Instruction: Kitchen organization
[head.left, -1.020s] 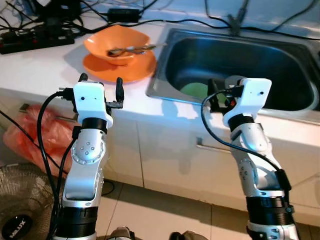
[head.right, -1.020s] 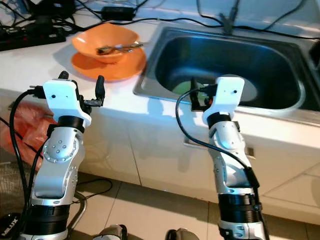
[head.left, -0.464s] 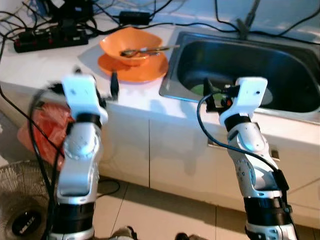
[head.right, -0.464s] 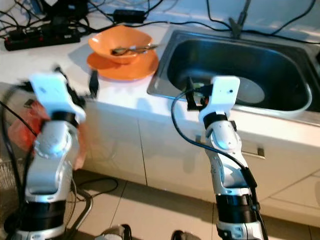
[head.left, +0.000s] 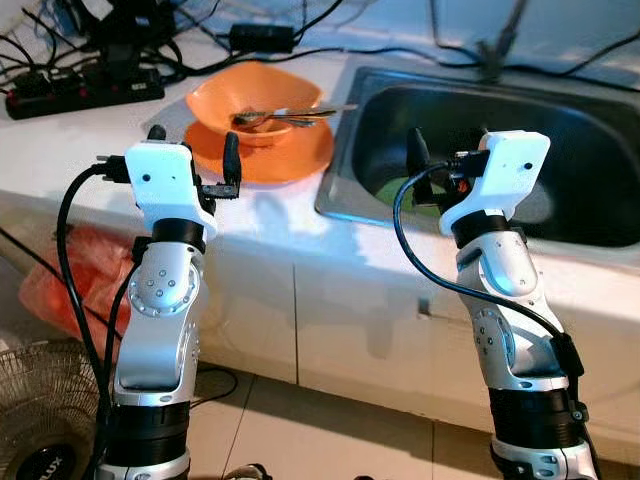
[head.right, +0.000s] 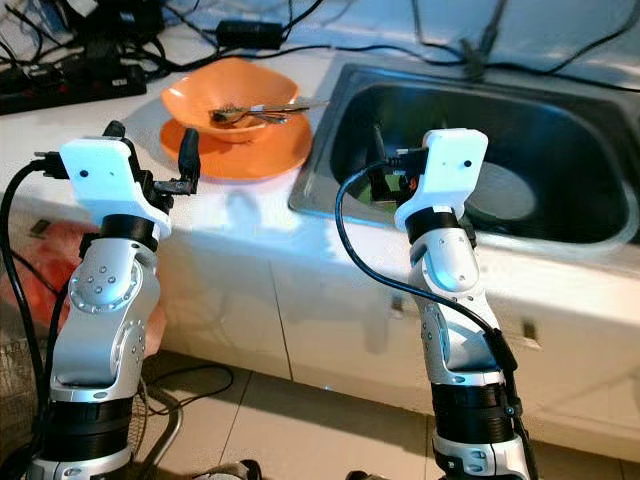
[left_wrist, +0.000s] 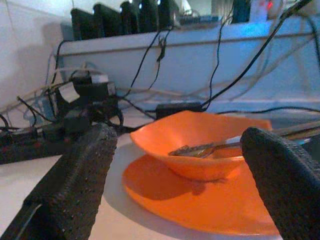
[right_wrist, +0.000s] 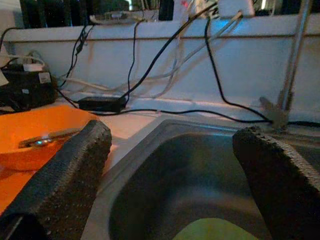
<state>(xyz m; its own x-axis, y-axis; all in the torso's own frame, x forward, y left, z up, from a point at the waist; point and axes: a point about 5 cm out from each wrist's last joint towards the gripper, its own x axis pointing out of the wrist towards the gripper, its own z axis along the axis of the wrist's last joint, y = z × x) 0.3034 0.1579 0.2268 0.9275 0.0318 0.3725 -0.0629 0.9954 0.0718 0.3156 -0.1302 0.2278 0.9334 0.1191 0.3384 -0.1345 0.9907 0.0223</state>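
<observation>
Grippers raised at the bench edge.
We hold our left gripper (left_wrist: 175, 165) wide before the orange bowl (left_wrist: 200, 150), and our right gripper (right_wrist: 170, 170) wide over the sink (right_wrist: 165, 165).

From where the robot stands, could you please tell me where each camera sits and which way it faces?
Eye views: on the head, looking down at both arms before the counter.
Left wrist view: along the open left claw at the orange bowl.
Right wrist view: along the open right claw into the sink.
All share the bowl.

Green item (head.left: 392, 186) in sink (head.left: 560, 120), mostly behind right arm.
</observation>
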